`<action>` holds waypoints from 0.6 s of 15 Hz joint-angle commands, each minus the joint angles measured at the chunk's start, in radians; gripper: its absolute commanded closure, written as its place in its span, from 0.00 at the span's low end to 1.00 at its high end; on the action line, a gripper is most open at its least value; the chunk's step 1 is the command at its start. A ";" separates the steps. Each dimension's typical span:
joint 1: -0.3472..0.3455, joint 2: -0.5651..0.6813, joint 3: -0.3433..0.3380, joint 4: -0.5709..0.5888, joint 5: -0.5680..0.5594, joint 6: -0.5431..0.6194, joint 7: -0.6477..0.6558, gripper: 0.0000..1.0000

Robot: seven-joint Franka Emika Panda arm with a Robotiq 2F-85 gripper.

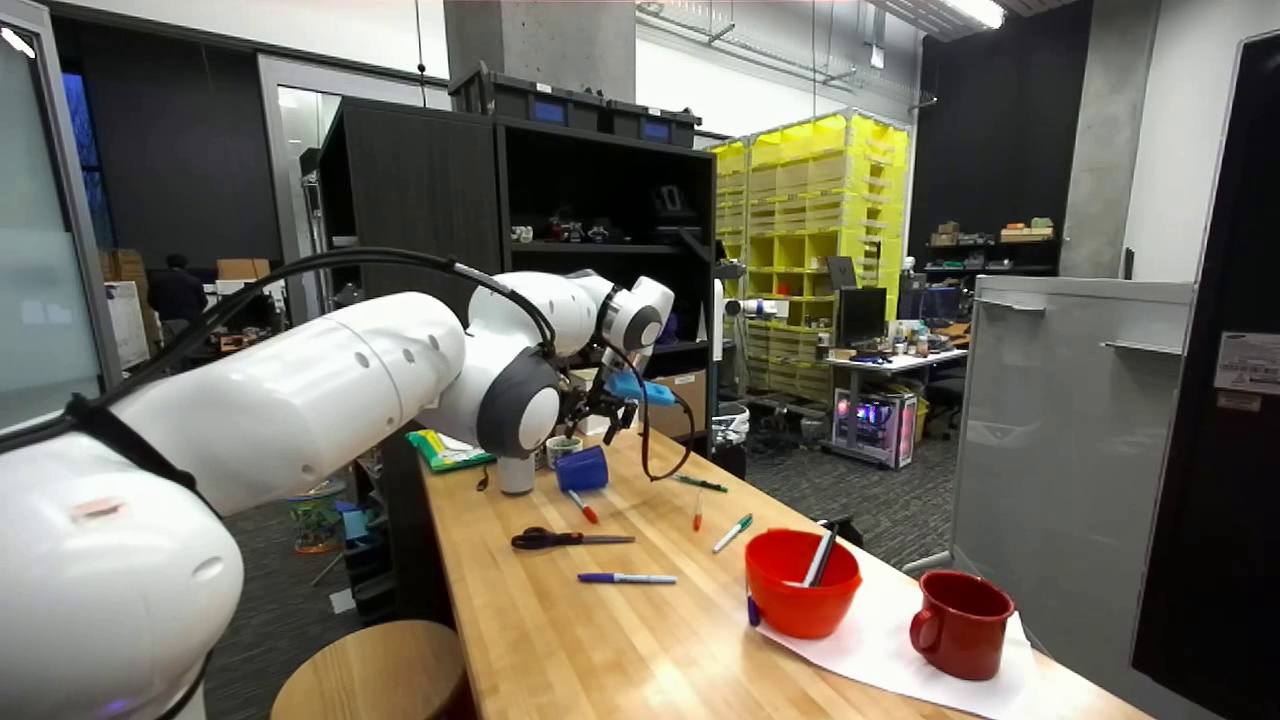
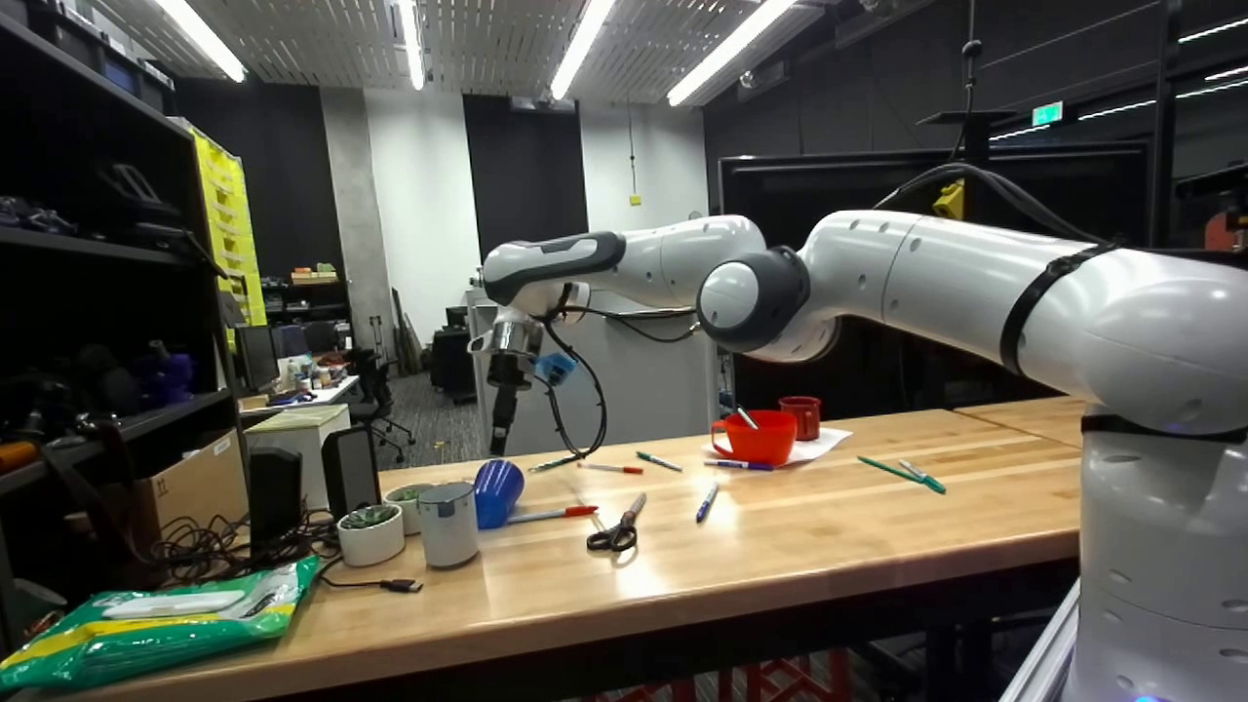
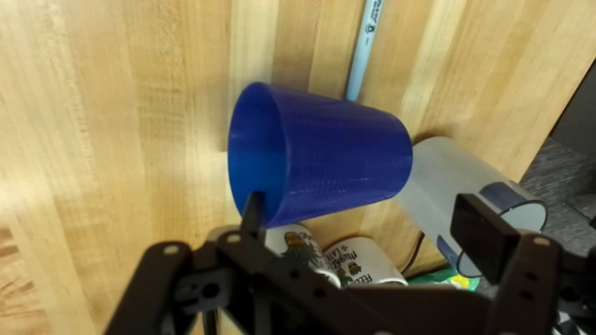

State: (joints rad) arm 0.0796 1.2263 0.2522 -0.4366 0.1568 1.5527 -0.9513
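Note:
A blue cup (image 3: 344,156) lies on its side on the wooden table, its opening to the left in the wrist view. It also shows in both exterior views (image 1: 582,468) (image 2: 499,492). My gripper (image 3: 365,218) is open, with its fingers wide apart and nothing between them. In the wrist view the left fingertip overlaps the cup's rim; I cannot tell whether it touches. In an exterior view the gripper (image 2: 501,429) points down just above the cup. A grey-white cup (image 2: 448,526) stands upright close beside the blue cup's base. A marker (image 3: 363,51) lies beside the blue cup.
Two small white plant pots (image 2: 370,534) (image 2: 409,499) stand near the cups. Scissors (image 1: 545,538) and several pens lie on the table. A red bowl (image 1: 800,595) holding pens and a dark red mug (image 1: 962,625) stand on white paper. A green packet (image 2: 175,614) lies at one end.

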 commanded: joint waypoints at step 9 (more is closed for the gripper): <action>0.180 -0.066 -0.180 0.000 -0.297 0.038 -0.021 0.00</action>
State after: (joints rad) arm 0.2119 1.1902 0.1196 -0.4126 -0.0725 1.5759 -0.9514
